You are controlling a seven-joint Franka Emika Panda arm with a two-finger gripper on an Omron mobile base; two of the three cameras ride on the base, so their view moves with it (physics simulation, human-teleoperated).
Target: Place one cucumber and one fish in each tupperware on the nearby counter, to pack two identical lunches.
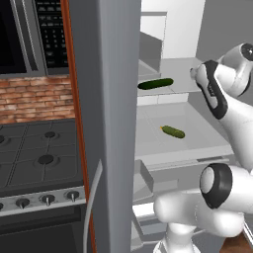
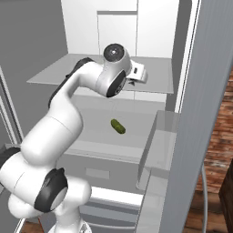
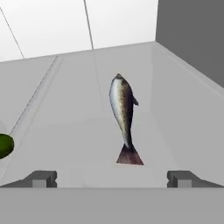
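both fingertips [image 3: 43, 178] spread wide before fish [image 3: 123, 117].

White glossy arm [image 2: 68, 132], rounded bulbous links, dark grey joint caps; pincer [image 3: 112, 177] tips small, dark, blocky.

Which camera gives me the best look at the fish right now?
The hand view: the fish lies whole and unobstructed on the shelf, centred ahead of the open gripper, tail toward it. The base views give no clear sight of it.
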